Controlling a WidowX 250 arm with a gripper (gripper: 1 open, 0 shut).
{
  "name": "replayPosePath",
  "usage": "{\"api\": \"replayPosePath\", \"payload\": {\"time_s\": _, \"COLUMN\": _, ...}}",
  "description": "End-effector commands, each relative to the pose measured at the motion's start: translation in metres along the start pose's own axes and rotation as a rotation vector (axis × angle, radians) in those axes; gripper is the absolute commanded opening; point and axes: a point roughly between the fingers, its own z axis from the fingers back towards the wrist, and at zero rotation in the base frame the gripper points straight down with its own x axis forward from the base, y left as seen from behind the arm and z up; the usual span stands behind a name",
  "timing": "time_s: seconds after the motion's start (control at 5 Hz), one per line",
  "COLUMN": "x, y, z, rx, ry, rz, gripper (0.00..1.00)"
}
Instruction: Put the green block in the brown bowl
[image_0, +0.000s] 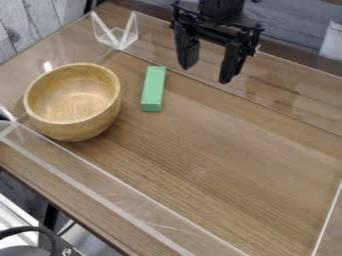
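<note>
Between and just below its spread fingers, the claw (215, 65) has hold of nothing; the two dark fingers (187, 52) stand wide apart, with bare wooden table (221, 155) showing in the gap. Just beside the claw, toward the lower left of the view, the green block (155, 89) lies flat on the tabletop, its long side running roughly up and down the view, apart from both fingers. Farther from the claw on that same side, past the block, sits the brown bowl (74, 101), upright, its round opening facing up and its pale inside holding no block. The block and the bowl are near each other but not touching. Above the bowl, left of the claw, a small clear pronged object (115, 32) stands near the table's far edge. On the opposite side of the claw, at the upper right corner of the view, is a whitish object (333, 40), cut off by the frame and too partly seen to name. Well apart from the claw, at the lower left corner, dark cables or parts (38, 237) lie beyond the near edge of the table.
</note>
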Motion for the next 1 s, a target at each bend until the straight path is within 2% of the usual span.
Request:
{"api": "replayPosePath", "payload": {"time_s": 0.0, "x": 0.001, "y": 0.011, "z": -0.007, "rx": 0.003, "ry": 0.015, "rz": 0.028, "gripper": 1.0}}
{"api": "replayPosePath", "payload": {"time_s": 0.2, "x": 0.001, "y": 0.035, "z": -0.018, "rx": 0.005, "ry": 0.027, "rz": 0.096, "gripper": 1.0}}
{"api": "replayPosePath", "payload": {"time_s": 0.6, "x": -0.003, "y": 0.087, "z": -0.038, "rx": 0.0, "ry": 0.012, "rz": 0.184, "gripper": 1.0}}
{"api": "replayPosePath", "payload": {"time_s": 0.8, "x": 0.004, "y": 0.095, "z": -0.05, "rx": -0.001, "ry": 0.005, "rz": 0.208, "gripper": 1.0}}
